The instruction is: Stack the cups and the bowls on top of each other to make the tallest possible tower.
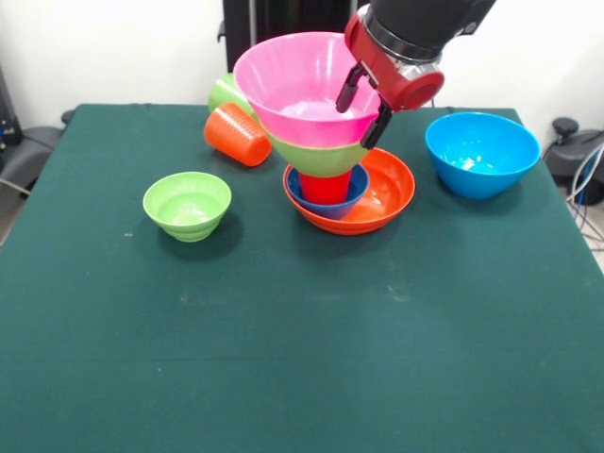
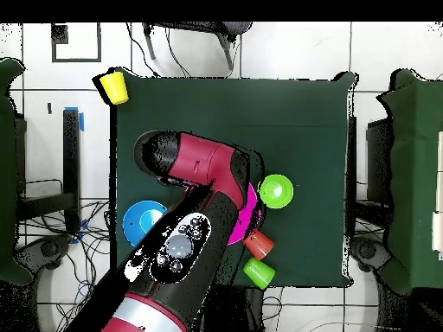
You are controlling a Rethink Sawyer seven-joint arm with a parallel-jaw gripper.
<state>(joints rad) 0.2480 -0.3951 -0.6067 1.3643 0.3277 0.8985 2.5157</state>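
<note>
Six bowls [image 1: 479, 151], four cups [image 1: 238, 134]

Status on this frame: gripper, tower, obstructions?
Gripper open astride the huge pink plastic bowl rim. Pink bowl tops tower. Orange plastic cup lying beside it.

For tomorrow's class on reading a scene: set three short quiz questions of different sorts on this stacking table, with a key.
1. True or false: the pink bowl tops the tower.
2. Which bowl is the tower's base? A) orange bowl B) blue bowl C) small green bowl
3. Fill in: the orange cup lies on its ____.
Key: 1 true; 2 A; 3 side.
</note>
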